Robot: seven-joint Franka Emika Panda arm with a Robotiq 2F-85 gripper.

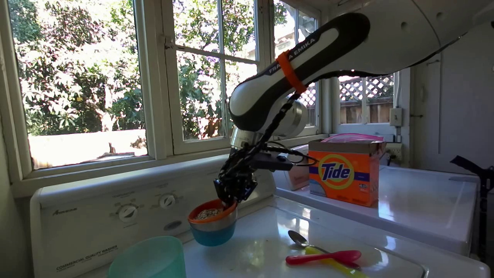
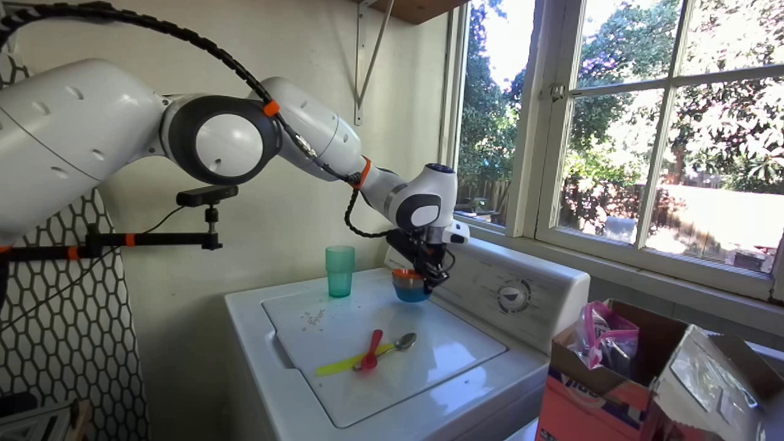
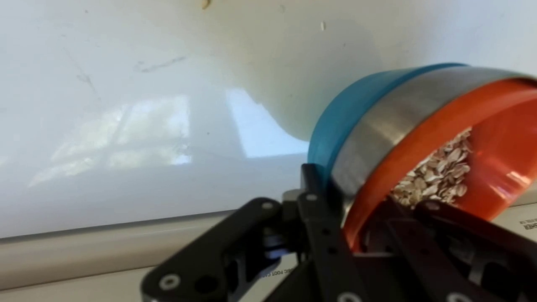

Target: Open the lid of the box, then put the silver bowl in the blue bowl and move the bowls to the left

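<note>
A white washer (image 2: 453,343) is set below windows (image 2: 618,147). In an exterior view, the box (image 2: 588,410) is placed at lower right, its lid (image 2: 704,386) folded back; a green cup (image 2: 340,272) is stood left of centre. The silver bowl (image 3: 386,126) is nested in the blue bowl (image 2: 411,295) near mid-frame, with an orange bowl (image 3: 503,147) innermost; the walls of all 3 are pinched by the gripper (image 3: 350,184). A red spoon (image 2: 372,352) is crossed over a metal spoon (image 2: 405,341) below centre; oats (image 3: 440,172) are held innermost.
</note>
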